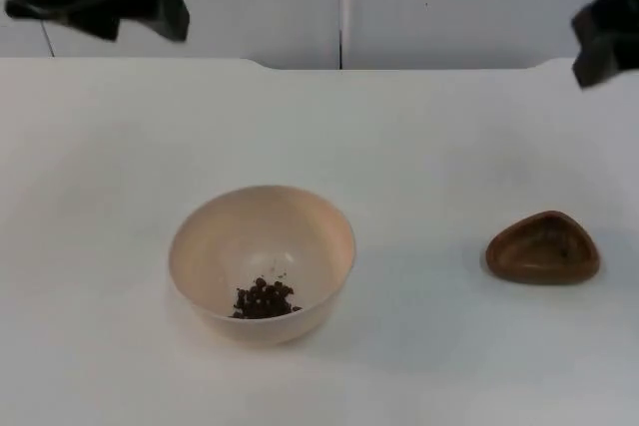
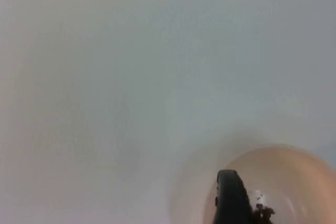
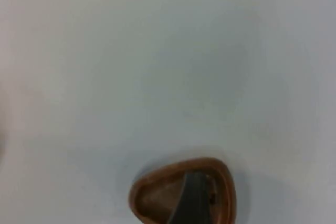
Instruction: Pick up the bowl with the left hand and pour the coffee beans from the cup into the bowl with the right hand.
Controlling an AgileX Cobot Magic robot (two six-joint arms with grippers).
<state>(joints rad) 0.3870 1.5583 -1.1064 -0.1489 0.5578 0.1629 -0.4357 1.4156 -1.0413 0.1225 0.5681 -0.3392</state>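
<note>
The cream bowl (image 1: 262, 261), well left of the brown wooden cup (image 1: 543, 247), was judged light, rigid and best gripped at its thin rim, while, of the left gripper (image 2: 231, 195) and right gripper (image 3: 191, 198), each raised above the table, the left was part open and the state of the right could not be told.

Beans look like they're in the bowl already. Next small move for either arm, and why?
Probably none beyond parking both arms. The coffee beans already lie in the cream bowl, which stands on the white table. The brown cup sits apart to its right and looks empty in the right wrist view. The left gripper hangs above the bowl and the right gripper above the cup, neither holding anything.
</note>
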